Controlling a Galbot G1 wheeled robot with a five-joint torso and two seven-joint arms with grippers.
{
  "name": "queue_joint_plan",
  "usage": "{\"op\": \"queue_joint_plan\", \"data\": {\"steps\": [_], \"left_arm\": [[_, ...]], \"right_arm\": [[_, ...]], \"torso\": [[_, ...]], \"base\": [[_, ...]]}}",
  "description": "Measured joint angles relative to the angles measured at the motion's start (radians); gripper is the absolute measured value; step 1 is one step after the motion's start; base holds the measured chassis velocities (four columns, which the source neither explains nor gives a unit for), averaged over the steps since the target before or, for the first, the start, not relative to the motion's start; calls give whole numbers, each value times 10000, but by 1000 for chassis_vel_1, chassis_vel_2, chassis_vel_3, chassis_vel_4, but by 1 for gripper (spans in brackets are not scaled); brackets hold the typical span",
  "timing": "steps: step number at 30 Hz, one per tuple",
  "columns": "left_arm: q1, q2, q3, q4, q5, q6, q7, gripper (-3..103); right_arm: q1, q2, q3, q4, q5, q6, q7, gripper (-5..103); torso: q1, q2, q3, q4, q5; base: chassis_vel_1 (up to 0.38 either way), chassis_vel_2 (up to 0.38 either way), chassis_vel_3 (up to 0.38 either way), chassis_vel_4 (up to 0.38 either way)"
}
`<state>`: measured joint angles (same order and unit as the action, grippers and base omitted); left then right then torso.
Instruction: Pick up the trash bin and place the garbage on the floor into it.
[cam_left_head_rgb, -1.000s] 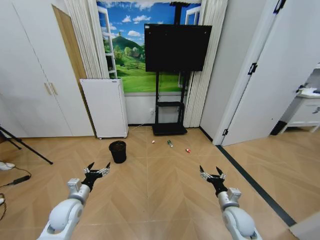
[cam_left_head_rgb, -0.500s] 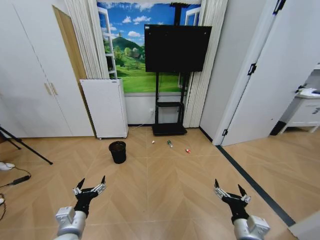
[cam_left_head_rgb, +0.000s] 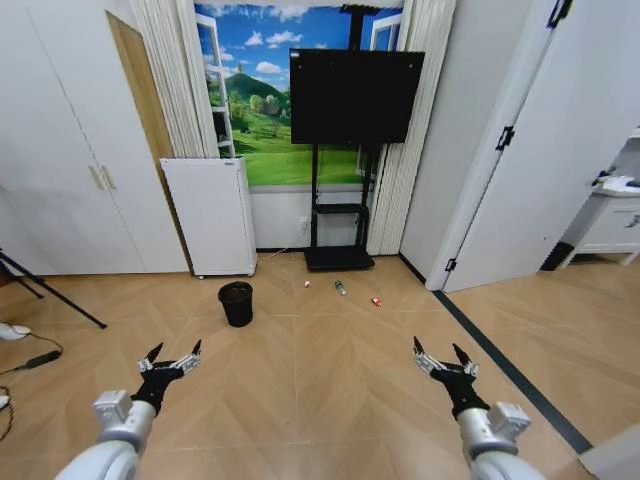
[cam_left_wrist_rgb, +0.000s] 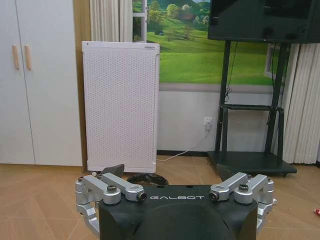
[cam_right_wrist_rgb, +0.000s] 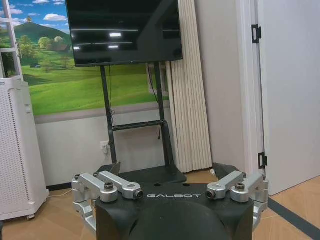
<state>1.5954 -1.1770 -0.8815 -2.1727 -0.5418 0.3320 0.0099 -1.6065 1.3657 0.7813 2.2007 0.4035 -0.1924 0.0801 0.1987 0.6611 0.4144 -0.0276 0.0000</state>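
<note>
Both grippers hung low over the wood floor when I looked through the head camera. My left gripper was down at about 8 o'clock in that picture, and its fingers were spread wide apart with nothing between them. My right gripper was down at about 4 o'clock, and its fingers were spread apart too, holding nothing. I saw the trash bin standing upright on the floor, well ahead of the left gripper, at about 11 o'clock from the middle of the floor. It was small, round and black, and it stood near the front of the tall white box with tiny holes, which stood by the wall. The garbage lay well apart from both grippers, in a loose row on the floor in front of the black TV stand. A white and red scrap was nearest the bin, at about 3 o'clock from it. A small bottle lay next, and a little red bit lay farthest from the bin. From the left wrist camera I saw the rim of the bin just past the gripper body, with the white box behind it. From the right wrist camera I saw the big dark TV and a white door.
</note>
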Motion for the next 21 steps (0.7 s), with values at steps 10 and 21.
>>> {"op": "queue_joint_plan", "data": {"steps": [10, 21], "left_arm": [[-874, 591, 451, 723, -508, 8, -87, 100], [-1045, 507, 622, 910, -485, -476, -77, 100]], "right_arm": [[626, -227, -61, -832, 299, -36, 60, 100], [805, -205, -273, -790, 399, -125, 40, 100]], "torso": [[0, 0, 0, -2, 0], [0, 0, 0, -1, 0]], "base": [[0, 0, 0, 0], [0, 0, 0, 0]]}}
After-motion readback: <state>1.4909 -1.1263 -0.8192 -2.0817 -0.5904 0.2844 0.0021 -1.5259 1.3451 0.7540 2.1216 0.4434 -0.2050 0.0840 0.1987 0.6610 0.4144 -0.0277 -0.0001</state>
